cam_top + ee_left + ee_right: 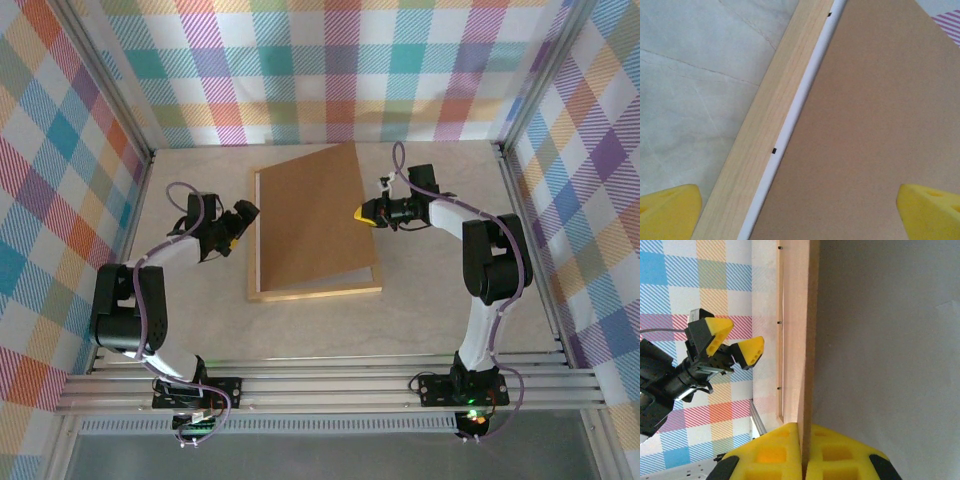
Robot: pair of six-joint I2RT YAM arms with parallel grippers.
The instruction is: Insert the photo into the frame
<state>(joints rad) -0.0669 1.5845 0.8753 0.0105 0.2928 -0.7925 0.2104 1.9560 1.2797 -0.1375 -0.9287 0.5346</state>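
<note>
Right claw [368, 213] [802, 440] clamped on the backing board [310, 220] [865, 125]; left claw [240, 225] [800, 215] [735, 342] spread wide.
The right claw pinches the brown board's right edge, holding that side up so the board slopes down to its left; the left claw hovers with fingers apart at the left rail of the frame [315, 293] [765, 130]; the frame lies flat mid-table [420, 320] [690, 75]; a white mat border [790, 120] shows between rail and board.
</note>
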